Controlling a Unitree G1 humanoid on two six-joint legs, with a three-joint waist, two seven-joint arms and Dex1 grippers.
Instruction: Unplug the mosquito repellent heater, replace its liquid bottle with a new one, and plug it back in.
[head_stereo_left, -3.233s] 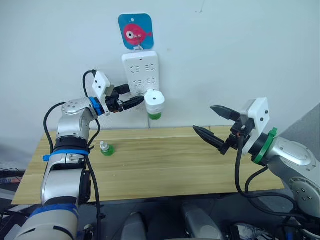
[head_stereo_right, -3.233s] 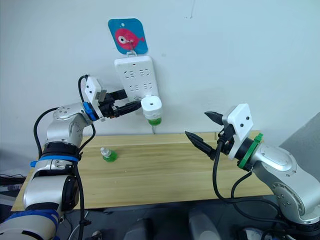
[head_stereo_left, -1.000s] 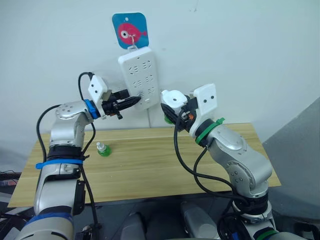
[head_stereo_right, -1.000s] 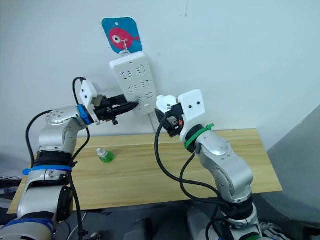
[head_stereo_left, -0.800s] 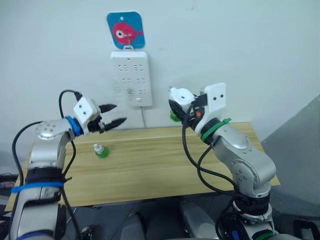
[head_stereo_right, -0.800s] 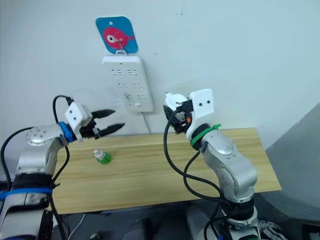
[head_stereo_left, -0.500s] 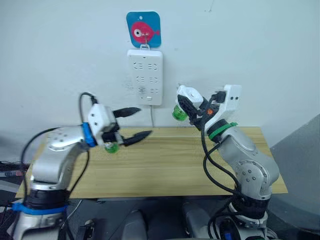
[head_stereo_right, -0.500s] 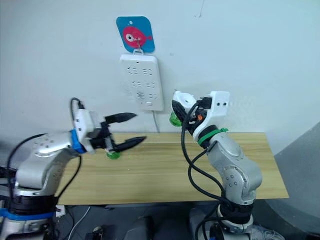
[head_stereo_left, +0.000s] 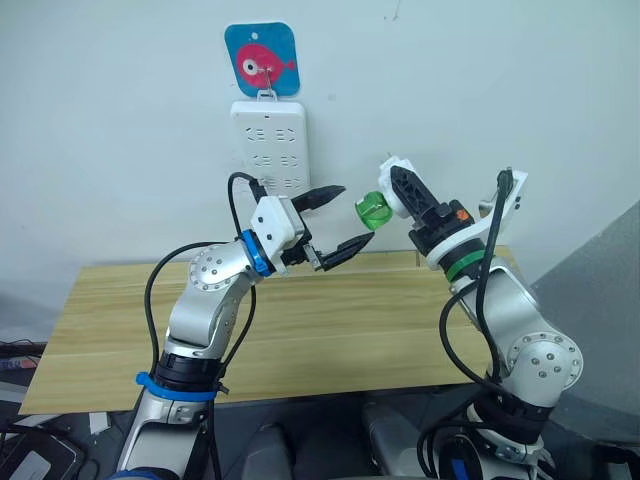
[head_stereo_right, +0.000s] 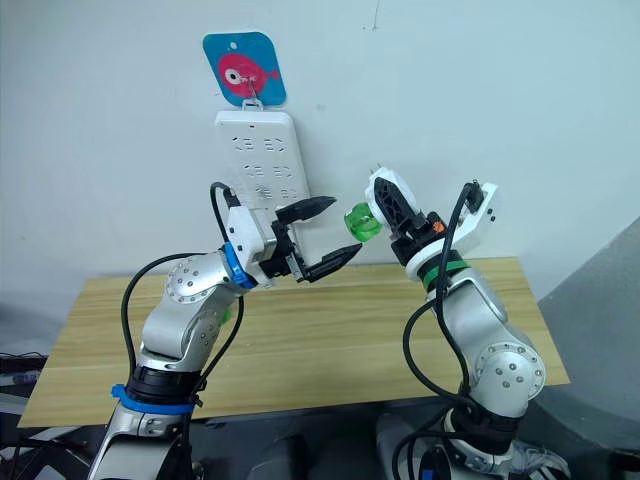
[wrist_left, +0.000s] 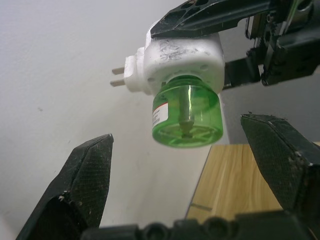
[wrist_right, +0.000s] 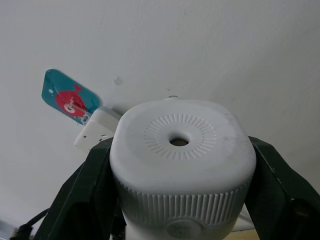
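Now we hold the unplugged heater (head_stereo_left: 398, 188) pinched in our right gripper (head_stereo_left: 405, 195) above the worktop (head_stereo_left: 300, 330), its green bottle (wrist_left: 186, 116) facing our left gripper (head_stereo_left: 333, 222), which is spread wide and, we judge, must next close around that bottle.

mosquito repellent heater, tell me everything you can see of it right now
The mosquito repellent heater is a small rounded white plastic unit, scuffed, with a ribbed round vent and centre hole on top and two metal prongs sticking out of its back, unplugged. A translucent green bottle with a wick inside is screwed in below. The right gripper holds it in the air, fingers on both sides, in front of the wall. The left gripper is open just before the bottle, not touching.
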